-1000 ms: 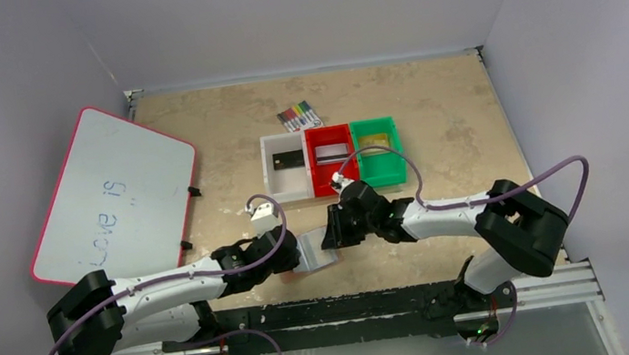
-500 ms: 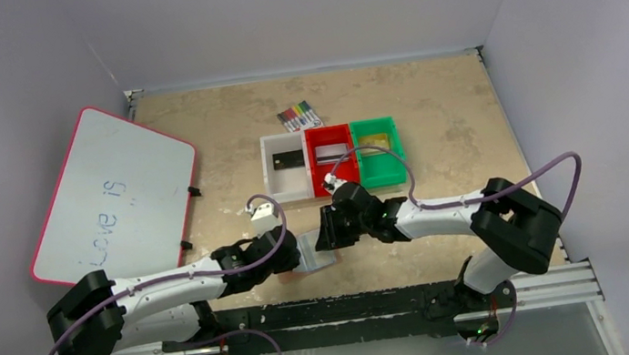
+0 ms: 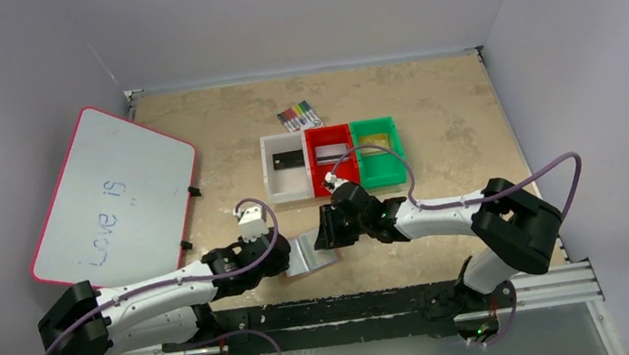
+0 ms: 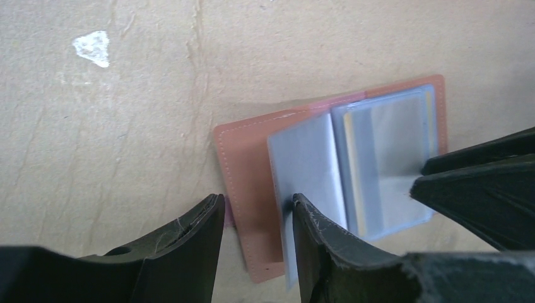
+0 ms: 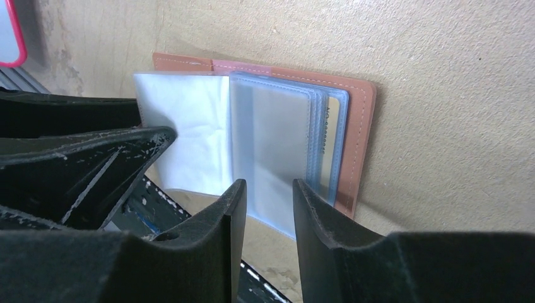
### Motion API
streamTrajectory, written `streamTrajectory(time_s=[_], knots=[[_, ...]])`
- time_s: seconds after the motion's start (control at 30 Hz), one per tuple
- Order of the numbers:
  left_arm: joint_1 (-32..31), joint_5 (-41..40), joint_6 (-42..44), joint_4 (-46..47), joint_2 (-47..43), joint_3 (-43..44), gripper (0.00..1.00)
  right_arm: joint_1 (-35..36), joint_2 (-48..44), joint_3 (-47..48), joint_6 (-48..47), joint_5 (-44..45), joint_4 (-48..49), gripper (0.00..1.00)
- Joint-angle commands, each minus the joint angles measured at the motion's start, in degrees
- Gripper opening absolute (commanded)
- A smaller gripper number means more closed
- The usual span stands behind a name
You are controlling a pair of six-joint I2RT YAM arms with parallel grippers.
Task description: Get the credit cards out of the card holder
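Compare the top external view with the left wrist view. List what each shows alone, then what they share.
Top external only: the whiteboard, marker pack, and white bin, red bin and green bin, each holding one of the credit cards. Left wrist only: stitching on the card holder and its separate clear pockets. Both: the open card holder on the table, left gripper and right gripper at opposite sides.

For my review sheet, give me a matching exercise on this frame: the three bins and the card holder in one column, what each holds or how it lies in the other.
Things:
1. white bin
2. red bin
3. green bin
4. card holder

States:
A. gold card inside
B. lies open, apart from the bins
C. black card inside
D. silver-grey card inside

Pairs: 1-C, 2-D, 3-A, 4-B.
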Motion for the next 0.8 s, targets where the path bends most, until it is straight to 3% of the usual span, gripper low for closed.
streamTrajectory(time_s=[0.0, 0.17, 0.4, 0.77], knots=[[-0.2, -2.7, -0.9, -2.6, 1.2, 1.1, 0.44, 0.5, -0.1, 1.5, 0.2, 2.6, -2.3, 0.37], [-0.2, -1.7, -0.5, -0.8, 3.3, 0.3, 0.43, 0.6, -0.4, 1.8, 0.5, 3.2, -3.1, 0.37], [-0.7, -1.0, -0.7, 1.0, 4.6, -0.5, 0.32, 1.1, -2.0, 2.0, 1.0, 5.4, -5.9, 0.37], [-0.9, 0.0, -0.4, 2.8, 5.8, -0.5, 0.26, 1.1, -0.6, 1.7, 0.6, 3.3, -4.2, 0.37]])
